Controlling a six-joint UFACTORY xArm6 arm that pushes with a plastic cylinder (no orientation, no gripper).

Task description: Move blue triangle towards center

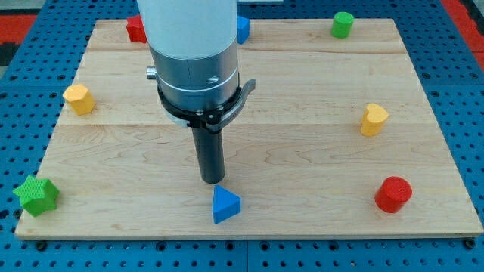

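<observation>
A: Where does the blue triangle [225,205] lie?

B: Near the bottom edge of the wooden board [302,83], a little to the view's left of the middle, well short of the board's centre.

A: And my tip [212,181]?

B: Just above the triangle in the view, slightly to the view's left, close to its upper point; touching or not, cannot tell. No claw here, only a plain dark rod, so nothing to spread or pinch.

A: What does the push turn on?

B: Centre lies up the view and a little right of the triangle, yet the tip stands on that same upper side. Probably needs to round the block and come at it from below, then push up the view.

A: Anything else on the board?

B: Green star [36,194] bottom left, yellow block [79,99] left, red block [136,29] and blue block [242,29] at top, green cylinder [342,24] top right, yellow block [373,119] right, red cylinder [393,194] bottom right. All well apart from the triangle. Blue pegboard [461,98] surrounding the board
</observation>
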